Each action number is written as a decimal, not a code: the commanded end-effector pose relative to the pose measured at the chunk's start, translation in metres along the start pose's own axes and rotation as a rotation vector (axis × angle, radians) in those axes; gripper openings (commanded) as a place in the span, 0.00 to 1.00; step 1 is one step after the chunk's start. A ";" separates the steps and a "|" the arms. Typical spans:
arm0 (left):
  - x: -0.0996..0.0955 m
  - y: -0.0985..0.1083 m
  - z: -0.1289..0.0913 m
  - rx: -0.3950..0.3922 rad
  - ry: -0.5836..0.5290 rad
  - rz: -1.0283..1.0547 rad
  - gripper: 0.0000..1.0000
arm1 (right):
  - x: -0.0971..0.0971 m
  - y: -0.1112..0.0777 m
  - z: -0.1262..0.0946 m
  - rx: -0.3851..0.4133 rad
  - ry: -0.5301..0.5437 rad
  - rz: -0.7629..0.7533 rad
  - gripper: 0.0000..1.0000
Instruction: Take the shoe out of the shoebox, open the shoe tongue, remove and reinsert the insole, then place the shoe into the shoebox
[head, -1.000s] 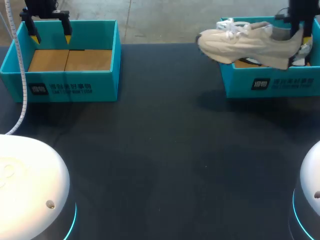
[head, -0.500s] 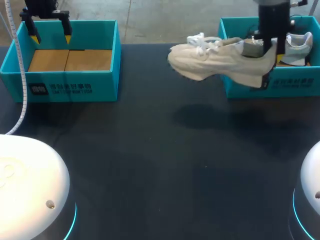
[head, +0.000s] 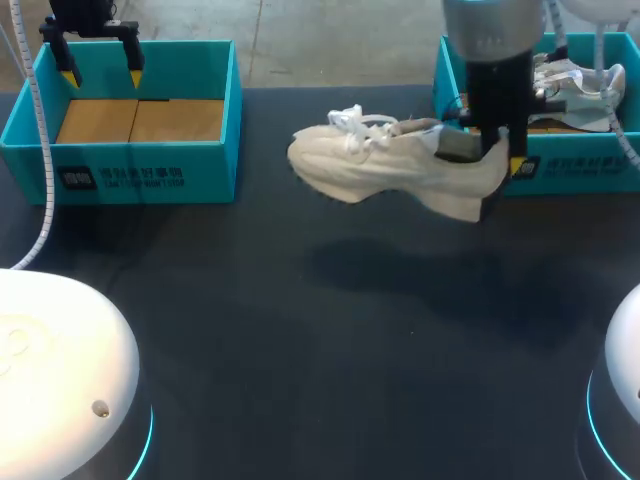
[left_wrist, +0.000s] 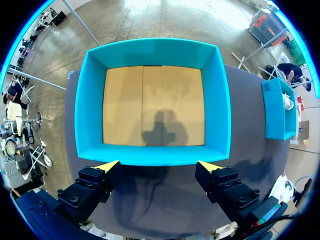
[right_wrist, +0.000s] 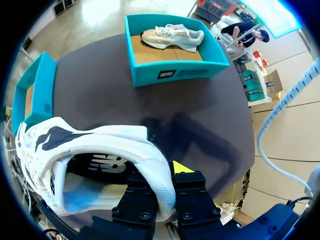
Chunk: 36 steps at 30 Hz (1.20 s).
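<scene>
Firmly closed, the right gripper (head: 495, 150) (right_wrist: 160, 176) pinches the heel collar of the shoe (head: 390, 170) (right_wrist: 95, 150), one finger inside the opening and one outside against the back of the heel. The shoe is cream, with white laces bunched at the top. It hangs clear of the table (head: 300, 350) roughly level, toe toward my left, and its shadow lies on the dark surface below. It sits between the two boxes, nearer the right one, with the heel just in front of that box's near left corner.

Behind the gripper is the right box (head: 565, 170) (right_wrist: 172, 72), teal with a brown cardboard floor. A second shoe (head: 575, 85) (right_wrist: 172, 35) (same pale colour) lies inside it.

Well apart at the table's far left, the left gripper (head: 100, 62) (left_wrist: 159, 167) hangs with its fingers spread wide and nothing between them. Its yellow tips are over the left box (head: 130, 170) (left_wrist: 150, 154). That box is also teal, and its cardboard floor is in plain view from the wrist camera above.
</scene>
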<state>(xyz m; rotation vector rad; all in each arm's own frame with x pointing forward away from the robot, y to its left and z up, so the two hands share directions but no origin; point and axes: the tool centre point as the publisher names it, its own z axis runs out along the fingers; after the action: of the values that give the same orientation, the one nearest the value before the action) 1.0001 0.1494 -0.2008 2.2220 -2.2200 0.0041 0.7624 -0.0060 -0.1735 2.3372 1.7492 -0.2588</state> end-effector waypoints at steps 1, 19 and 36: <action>0.000 0.000 0.000 -0.001 -0.001 0.000 1.00 | 0.008 -0.022 0.000 -0.015 0.003 0.006 0.00; 0.000 0.000 0.000 -0.001 -0.001 0.000 1.00 | 0.049 -0.088 0.006 -0.012 -0.022 0.001 0.00; 0.000 0.000 0.000 -0.001 -0.001 0.000 1.00 | 0.073 -0.098 0.078 -0.004 -0.048 0.028 0.00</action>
<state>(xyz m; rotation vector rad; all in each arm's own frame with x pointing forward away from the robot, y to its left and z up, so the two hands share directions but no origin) 1.0000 0.1494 -0.2008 2.2220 -2.2201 0.0041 0.6939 0.0626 -0.2604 2.3087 1.7340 -0.3151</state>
